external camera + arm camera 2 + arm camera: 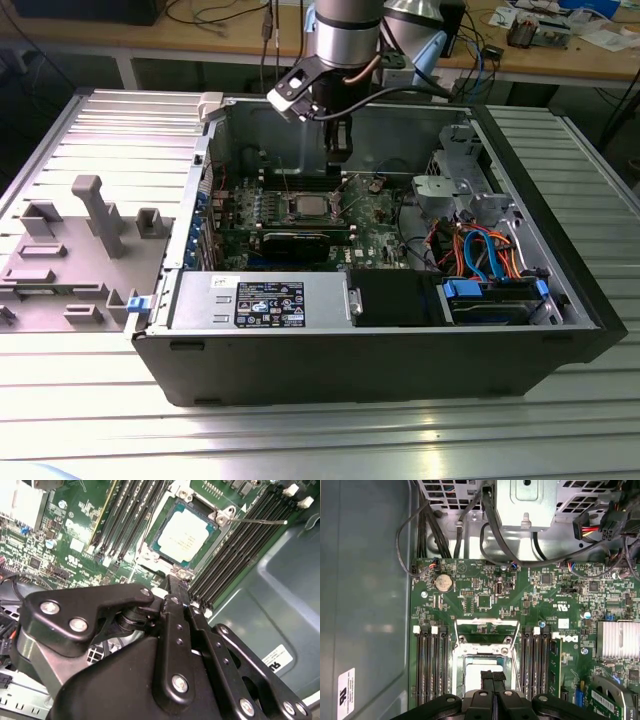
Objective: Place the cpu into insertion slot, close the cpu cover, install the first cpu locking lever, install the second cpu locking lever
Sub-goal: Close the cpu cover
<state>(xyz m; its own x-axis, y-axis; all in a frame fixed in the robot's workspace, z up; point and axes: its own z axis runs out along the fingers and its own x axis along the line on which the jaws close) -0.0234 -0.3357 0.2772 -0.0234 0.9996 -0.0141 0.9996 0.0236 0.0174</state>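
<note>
The cpu (184, 533) lies flat in the insertion slot (156, 555) of the green motherboard, its pale silver top fully showing; in the first wrist view the cpu (472, 672) sits just past my fingertips. The cpu cover (483, 628) is swung up and open at the socket's far side, with green board showing through its window. A thin wire locking lever (260, 522) sticks out, raised, over the memory slots. My gripper (173, 582) is shut with nothing in it and hangs a little above the socket's edge. In the exterior view the gripper (338, 158) hovers over the slot (305, 207).
The board lies inside an open black computer case (380, 360). Long memory slots (431, 665) flank the socket on both sides. Drive cages and coloured cables (480, 250) fill the exterior view's right. A finned heatsink (617, 640) and black cable bundles (490, 535) are nearby. A grey fixture (90, 215) stands outside the case.
</note>
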